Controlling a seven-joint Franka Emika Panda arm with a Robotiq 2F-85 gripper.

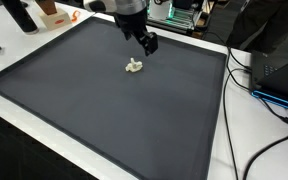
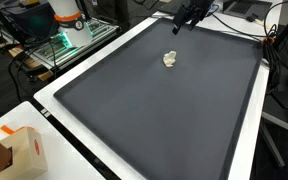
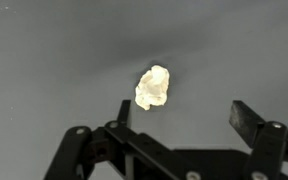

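A small crumpled whitish lump (image 1: pixel 134 67) lies on the dark grey mat (image 1: pixel 104 110); it also shows in the other exterior view (image 2: pixel 170 59) and in the wrist view (image 3: pixel 153 87). My gripper (image 1: pixel 147 43) hangs above the mat, a little beyond and to the side of the lump, not touching it. It is near the mat's far edge in an exterior view (image 2: pixel 187 17). In the wrist view the two black fingers (image 3: pixel 189 118) stand wide apart and empty, with the lump just past the left finger.
The mat (image 2: pixel 154 110) sits on a white table. Cables (image 1: pixel 259 90) and a dark box (image 1: pixel 279 75) lie beside it. A cardboard box (image 2: pixel 19 150) stands at one corner. Equipment with green lights (image 2: pixel 69 35) stands beyond the table.
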